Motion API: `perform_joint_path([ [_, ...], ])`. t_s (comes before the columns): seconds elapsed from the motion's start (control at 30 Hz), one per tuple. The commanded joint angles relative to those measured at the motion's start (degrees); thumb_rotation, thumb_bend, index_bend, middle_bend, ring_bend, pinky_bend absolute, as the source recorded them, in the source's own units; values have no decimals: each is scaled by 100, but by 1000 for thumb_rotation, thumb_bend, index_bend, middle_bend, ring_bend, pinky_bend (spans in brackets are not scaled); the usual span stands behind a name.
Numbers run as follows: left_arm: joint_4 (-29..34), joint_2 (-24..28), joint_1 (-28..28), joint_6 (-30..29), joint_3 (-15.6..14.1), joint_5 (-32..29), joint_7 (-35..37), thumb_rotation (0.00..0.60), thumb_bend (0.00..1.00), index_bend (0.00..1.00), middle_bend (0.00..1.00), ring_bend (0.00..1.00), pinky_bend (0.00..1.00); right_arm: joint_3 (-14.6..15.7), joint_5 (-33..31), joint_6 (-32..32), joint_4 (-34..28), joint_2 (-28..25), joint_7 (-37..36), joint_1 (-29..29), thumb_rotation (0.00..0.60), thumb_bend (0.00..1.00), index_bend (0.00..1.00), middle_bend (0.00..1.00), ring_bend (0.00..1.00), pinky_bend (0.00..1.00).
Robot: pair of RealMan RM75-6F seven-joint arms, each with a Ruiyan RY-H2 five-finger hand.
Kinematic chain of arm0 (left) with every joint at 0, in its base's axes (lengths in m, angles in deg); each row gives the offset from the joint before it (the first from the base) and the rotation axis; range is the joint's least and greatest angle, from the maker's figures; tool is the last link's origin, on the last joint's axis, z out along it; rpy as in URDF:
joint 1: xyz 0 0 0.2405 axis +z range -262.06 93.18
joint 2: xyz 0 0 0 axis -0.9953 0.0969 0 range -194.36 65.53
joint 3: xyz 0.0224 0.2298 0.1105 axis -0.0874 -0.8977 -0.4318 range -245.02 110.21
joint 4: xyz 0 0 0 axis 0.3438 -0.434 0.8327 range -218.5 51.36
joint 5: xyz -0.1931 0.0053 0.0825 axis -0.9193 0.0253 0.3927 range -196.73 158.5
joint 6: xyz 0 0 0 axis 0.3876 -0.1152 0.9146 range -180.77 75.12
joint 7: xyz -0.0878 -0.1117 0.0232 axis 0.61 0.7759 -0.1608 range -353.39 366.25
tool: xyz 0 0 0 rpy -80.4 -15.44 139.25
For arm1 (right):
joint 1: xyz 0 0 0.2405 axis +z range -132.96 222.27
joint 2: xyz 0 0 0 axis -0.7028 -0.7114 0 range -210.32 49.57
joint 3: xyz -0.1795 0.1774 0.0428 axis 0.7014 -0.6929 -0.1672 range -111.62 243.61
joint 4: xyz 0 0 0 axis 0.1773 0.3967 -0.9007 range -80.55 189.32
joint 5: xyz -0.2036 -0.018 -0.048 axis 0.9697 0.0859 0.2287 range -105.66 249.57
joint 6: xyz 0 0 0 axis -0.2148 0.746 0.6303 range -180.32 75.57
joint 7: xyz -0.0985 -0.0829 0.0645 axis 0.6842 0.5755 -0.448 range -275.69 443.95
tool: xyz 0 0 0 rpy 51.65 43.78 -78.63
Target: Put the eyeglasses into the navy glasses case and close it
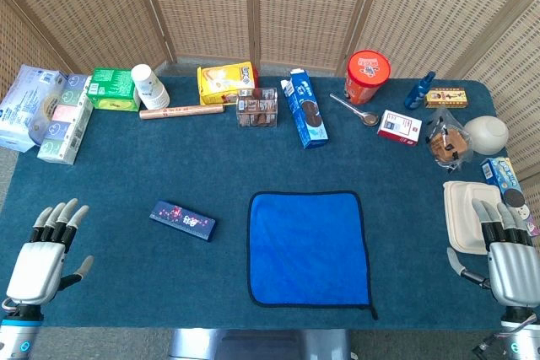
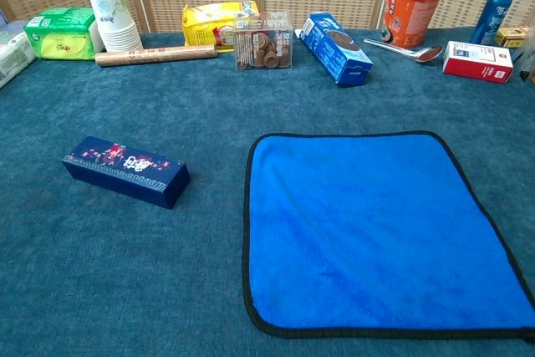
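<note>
Navy glasses case (image 1: 183, 220) well apart from empty, spread left hand (image 1: 42, 255) and right hand (image 1: 506, 259).

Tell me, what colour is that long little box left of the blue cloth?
Navy, with a small pink and white pattern on its lid; the chest view shows it best.

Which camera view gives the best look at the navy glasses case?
The chest view: the navy glasses case is large and near, showing its decorated lid and front side, closed. The head view shows the same case from above, small, left of the blue cloth.
</note>
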Motion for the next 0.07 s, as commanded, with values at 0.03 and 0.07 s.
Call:
perform_joint_path([
  [0.03,46,48,43,-5,54,-66,-32,600,264,1,0,0,13,-10,-28,29,-15,-10,-3,22,268,350,37,109,0,84],
  [0.07,48,52,55,-3,61,-82,-35,600,264,0,0,0,13,-10,-31,34,-16,-7,-3,27,270,350,38,109,0,84],
])
